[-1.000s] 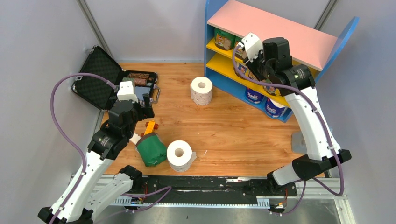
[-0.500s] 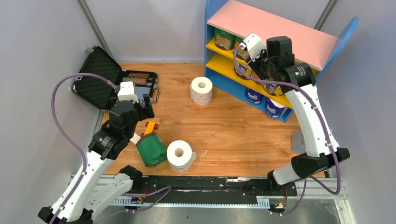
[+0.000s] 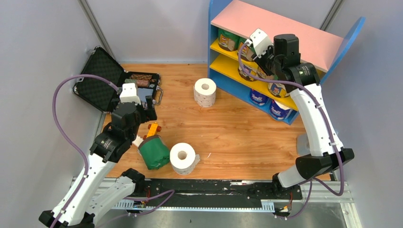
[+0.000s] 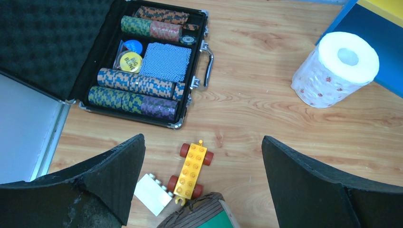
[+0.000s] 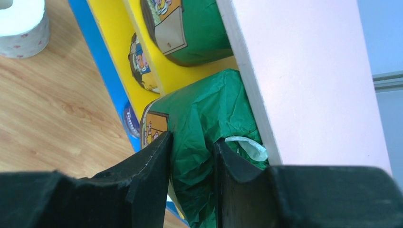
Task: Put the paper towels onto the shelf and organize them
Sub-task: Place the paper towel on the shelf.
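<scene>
The shelf has blue sides, a pink top and yellow boards. My right gripper is shut on a green-wrapped paper towel roll, held at the upper yellow board just under the pink top; in the top view that gripper is at the shelf front. Another green roll lies on that board. Blue-and-white rolls stand at the bottom. On the floor are a green roll, a white roll and a dotted white roll. My left gripper is open and empty above the floor.
An open black case with poker chips lies at the left. A yellow toy car and a white brick lie under my left gripper, beside the green roll's end. The dotted roll stands near the shelf's blue base.
My right gripper has moved a little with the green roll, deeper under the pink top. The left arm has not moved.
</scene>
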Motion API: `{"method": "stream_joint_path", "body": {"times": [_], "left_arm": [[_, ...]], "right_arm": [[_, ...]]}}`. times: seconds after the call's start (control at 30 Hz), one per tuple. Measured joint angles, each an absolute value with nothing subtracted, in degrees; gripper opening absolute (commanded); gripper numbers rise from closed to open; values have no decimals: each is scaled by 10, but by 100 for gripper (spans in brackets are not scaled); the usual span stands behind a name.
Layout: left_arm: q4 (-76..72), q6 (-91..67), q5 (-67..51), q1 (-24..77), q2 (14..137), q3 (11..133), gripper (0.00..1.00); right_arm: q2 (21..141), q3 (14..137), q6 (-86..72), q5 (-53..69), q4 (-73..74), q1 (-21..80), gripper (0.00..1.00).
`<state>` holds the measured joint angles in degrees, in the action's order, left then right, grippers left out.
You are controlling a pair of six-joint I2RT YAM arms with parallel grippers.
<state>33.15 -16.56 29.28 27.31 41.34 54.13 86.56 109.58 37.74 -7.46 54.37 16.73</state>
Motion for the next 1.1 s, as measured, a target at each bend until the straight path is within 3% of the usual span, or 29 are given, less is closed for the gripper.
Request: {"method": "stream_joint_path", "body": {"times": [0.5,0.77,1.1], "left_arm": [[331,-165,297,273,409,541,100],[331,-165,297,273,409,541,100],[331,-165,297,273,407,540,100]], "right_arm": [[822,1014,404,-85,410,159,55],[759,968,377,-55,367,157,79],[717,928,281,-51,317,157,83]]}}
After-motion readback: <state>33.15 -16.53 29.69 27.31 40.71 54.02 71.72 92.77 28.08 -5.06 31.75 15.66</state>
